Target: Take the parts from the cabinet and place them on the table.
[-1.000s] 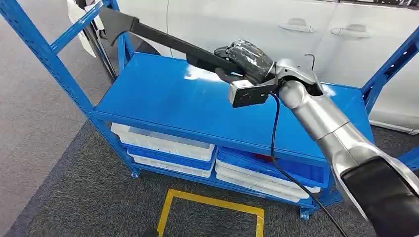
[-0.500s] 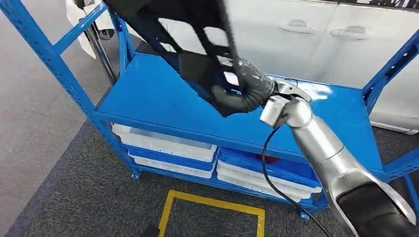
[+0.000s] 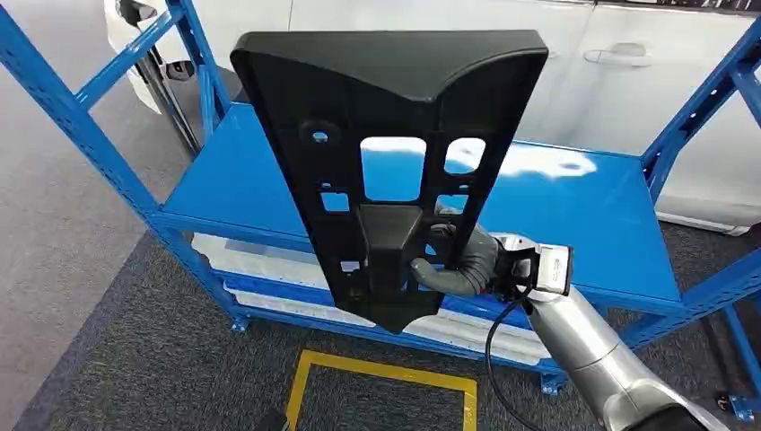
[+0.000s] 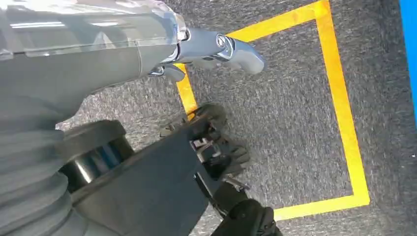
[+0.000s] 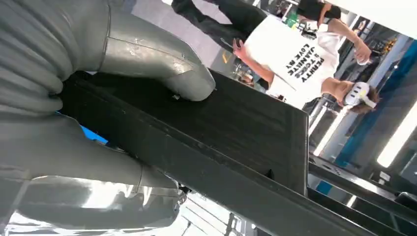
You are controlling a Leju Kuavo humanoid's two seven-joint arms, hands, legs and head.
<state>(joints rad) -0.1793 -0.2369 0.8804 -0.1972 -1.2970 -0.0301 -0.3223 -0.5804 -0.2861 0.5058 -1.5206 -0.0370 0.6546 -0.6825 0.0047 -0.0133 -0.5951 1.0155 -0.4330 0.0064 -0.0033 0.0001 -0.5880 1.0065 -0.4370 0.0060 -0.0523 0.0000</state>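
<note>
My right hand's fingers [image 3: 446, 274] are wrapped around the lower end of the black plastic panel [image 3: 395, 153], thumb pressed on its face, holding it upright on my raised, bent silver arm [image 3: 592, 350]. My left hand [image 4: 216, 49] hangs over the yellow floor square [image 4: 344, 113], holding nothing, fingers loosely apart. Beyond the panel stands the blue cabinet [image 3: 574, 206].

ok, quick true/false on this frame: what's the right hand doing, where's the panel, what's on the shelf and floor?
1. The right hand grips the black panel. True.
2. The panel lies flat on the blue shelf. False: it is held upright, off the shelf.
3. A yellow square marks the floor before the rack. True.
4. The left hand holds a part. False: it hangs over the floor, holding nothing.
</note>
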